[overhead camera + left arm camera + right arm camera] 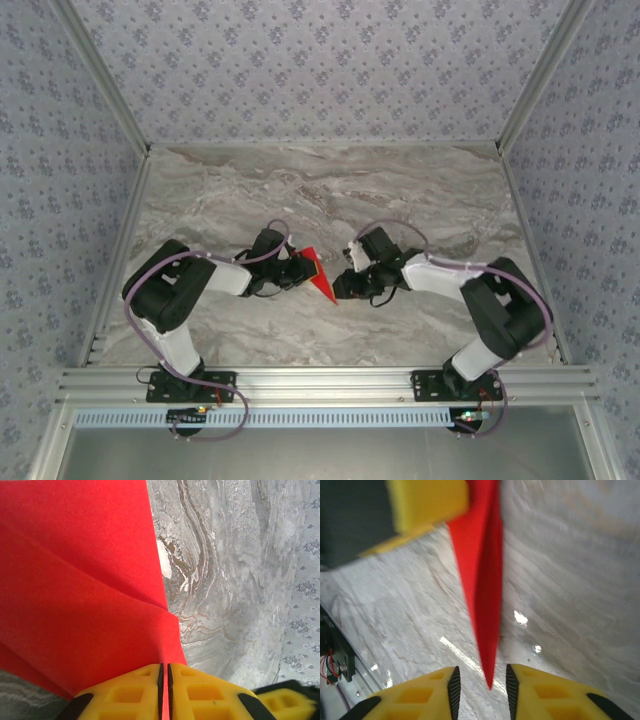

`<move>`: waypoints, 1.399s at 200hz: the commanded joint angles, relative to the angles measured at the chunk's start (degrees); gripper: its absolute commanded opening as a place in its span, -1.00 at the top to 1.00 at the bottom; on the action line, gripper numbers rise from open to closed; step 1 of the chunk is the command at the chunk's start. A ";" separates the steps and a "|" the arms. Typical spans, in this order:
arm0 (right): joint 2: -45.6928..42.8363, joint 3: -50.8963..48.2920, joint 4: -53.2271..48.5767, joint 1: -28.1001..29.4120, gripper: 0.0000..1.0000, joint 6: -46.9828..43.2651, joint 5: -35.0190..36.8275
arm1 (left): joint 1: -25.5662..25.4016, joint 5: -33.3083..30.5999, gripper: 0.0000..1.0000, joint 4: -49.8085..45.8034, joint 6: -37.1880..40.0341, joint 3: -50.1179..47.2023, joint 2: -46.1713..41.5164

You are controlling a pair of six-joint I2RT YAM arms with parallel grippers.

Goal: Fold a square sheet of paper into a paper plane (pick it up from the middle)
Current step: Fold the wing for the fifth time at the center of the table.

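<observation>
The paper plane (319, 271) is a narrow red folded dart held above the marble table (330, 190), between the two arms. My left gripper (298, 268) is shut on its wide end. In the left wrist view the yellow fingers (200, 690) pinch the red layers (75, 580), whose creases fan out ahead of the gripper (165, 666). My right gripper (341, 287) stands open at the pointed end. In the right wrist view the tip of the plane (484, 590) hangs between the fingertips of the gripper (481, 674), with a gap on each side.
Patterned walls close in the table on three sides. An aluminium rail (320, 382) runs along the near edge by the arm bases. The left gripper's yellow finger (427, 505) shows at the top of the right wrist view.
</observation>
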 commanded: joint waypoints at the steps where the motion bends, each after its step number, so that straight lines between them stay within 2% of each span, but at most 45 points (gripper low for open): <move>1: -1.74 1.21 1.05 0.08 0.33 0.83 1.91 | -0.39 -0.94 0.74 -3.55 1.51 -0.23 0.24; 16: 1.39 3.43 3.26 0.75 0.45 1.62 -2.12 | -0.44 -0.95 0.74 -3.64 1.51 -0.16 0.33; 29: 4.88 5.48 4.57 1.31 0.63 2.51 -4.31 | -0.39 -0.94 0.74 -3.69 1.42 -0.01 0.47; 46: 8.80 7.71 4.66 2.20 0.77 2.40 -4.29 | -0.39 -0.94 0.74 -3.69 1.33 0.06 0.51; 64: 11.40 9.01 4.62 2.38 0.83 2.51 -3.69 | -0.38 -0.92 0.74 -3.75 1.24 0.29 0.41; 112: 15.44 9.77 3.51 2.52 0.85 1.92 -3.75 | -0.44 -0.92 0.74 -3.98 1.24 0.47 0.37; 186: 17.04 9.08 -0.23 2.38 0.86 -0.21 -1.78 | -0.38 -2.38 0.75 -5.72 1.24 0.42 0.51; 280: 13.84 7.30 -8.35 2.46 0.88 -7.15 -3.68 | -0.37 -8.04 0.78 -18.50 3.17 3.52 1.54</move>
